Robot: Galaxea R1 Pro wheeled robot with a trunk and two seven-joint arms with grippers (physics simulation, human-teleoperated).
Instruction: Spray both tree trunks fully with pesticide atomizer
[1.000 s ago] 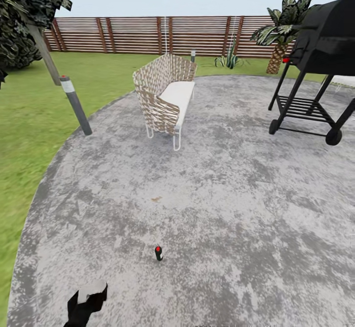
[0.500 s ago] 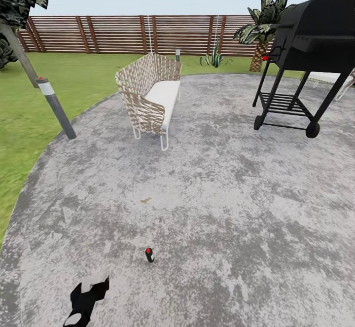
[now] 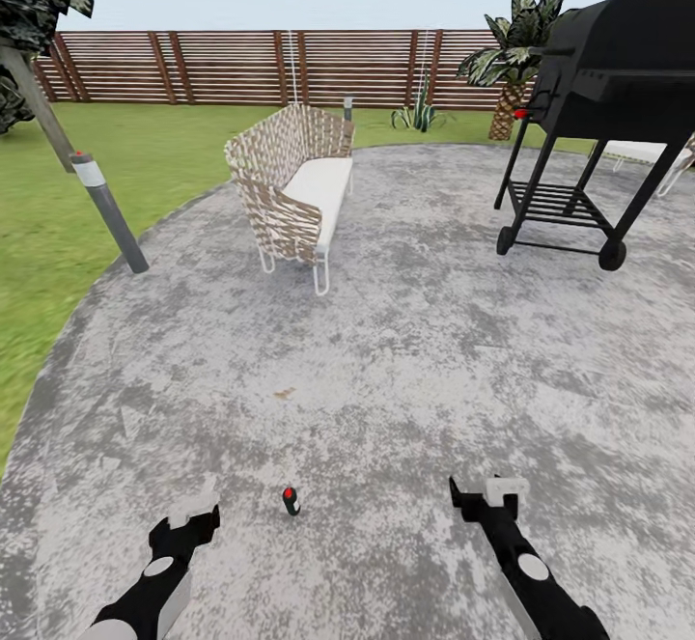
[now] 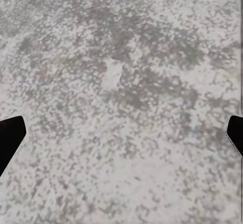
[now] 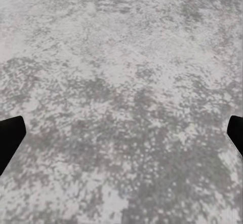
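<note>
The pesticide atomizer (image 3: 291,500), a small dark bottle with a red spot on top, stands upright on the grey stone paving (image 3: 405,370) low in the head view. My left gripper (image 3: 193,513) hovers a short way to its left, and my right gripper (image 3: 488,493) is farther off on its right. Neither touches it. In the left wrist view the left gripper (image 4: 121,138) is open over bare paving, its dark fingertips (image 4: 8,139) at the frame edges. The right gripper (image 5: 121,138) is open the same way. One tree's leaning grey-brown trunk (image 3: 37,104) rises at the far left under dark leaves.
A wicker sofa (image 3: 294,186) with a white cushion stands ahead on the paving, and a black wheeled grill (image 3: 598,90) stands at the right. A grey bollard (image 3: 108,210) leans at the lawn's edge. A short palm (image 3: 509,80) grows before the slatted fence (image 3: 241,66).
The camera turned right a second ago, then held still. Both arms have since stretched forward: the right gripper came into view and the left one moved up toward the bottle.
</note>
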